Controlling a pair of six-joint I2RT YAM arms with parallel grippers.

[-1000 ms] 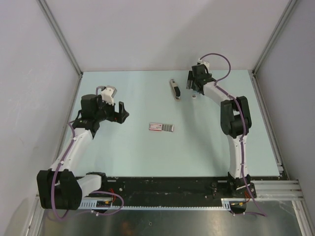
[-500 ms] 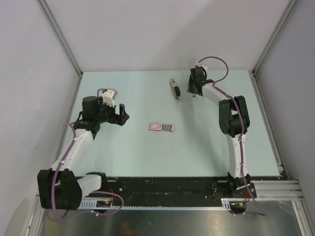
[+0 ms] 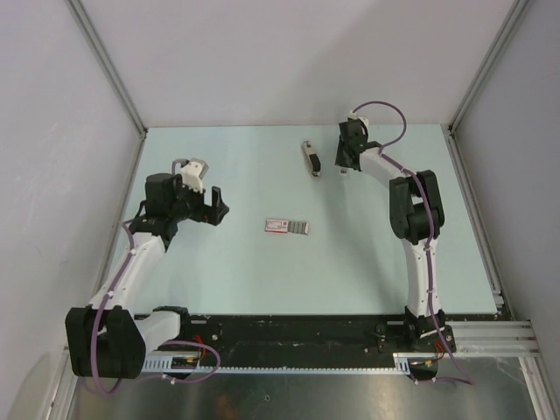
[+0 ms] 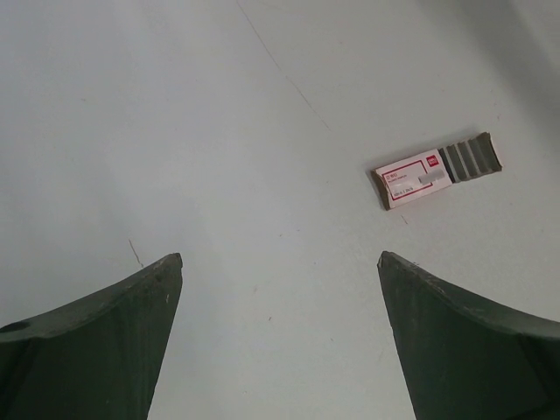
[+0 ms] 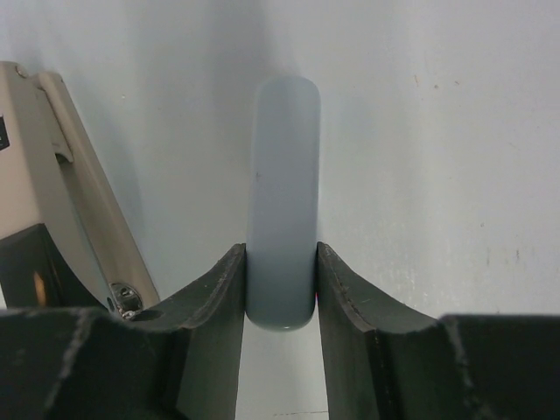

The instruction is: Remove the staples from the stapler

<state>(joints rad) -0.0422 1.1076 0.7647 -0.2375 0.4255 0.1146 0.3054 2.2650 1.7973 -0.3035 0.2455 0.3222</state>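
Pale green bench [image 3: 227, 271] carries everything you have to work with. Your stapler [image 3: 311, 159] lies flat at the far part of it, a little right of centre, with its length running from near to far. It sits just to the left of your right arm's wrist, close beside it.

In the right wrist view, your right fingers [image 5: 219, 297] are clamped on a pale bar [image 5: 283, 201], a smooth grey-blue piece with rounded ends that stands up between them. Both fingers press against its sides near its lower end. You cannot tell from these views whether that bar is a strip of staples or something else. The stapler [image 5: 48, 184] shows at the left of that view, beige body with a black grip on its near part, apart from the bar. Its near end comes close to one finger, and whether they touch cannot be told.

Your left fingers [image 4: 114, 332] are spread wide with nothing between them, hovering above bare bench on the left side. Ahead of them and to the right lies a red-and-white box [image 4: 433, 171] with a grey ribbed end. It rests flat near the middle of the bench [image 3: 287, 227], well apart from the stapler.
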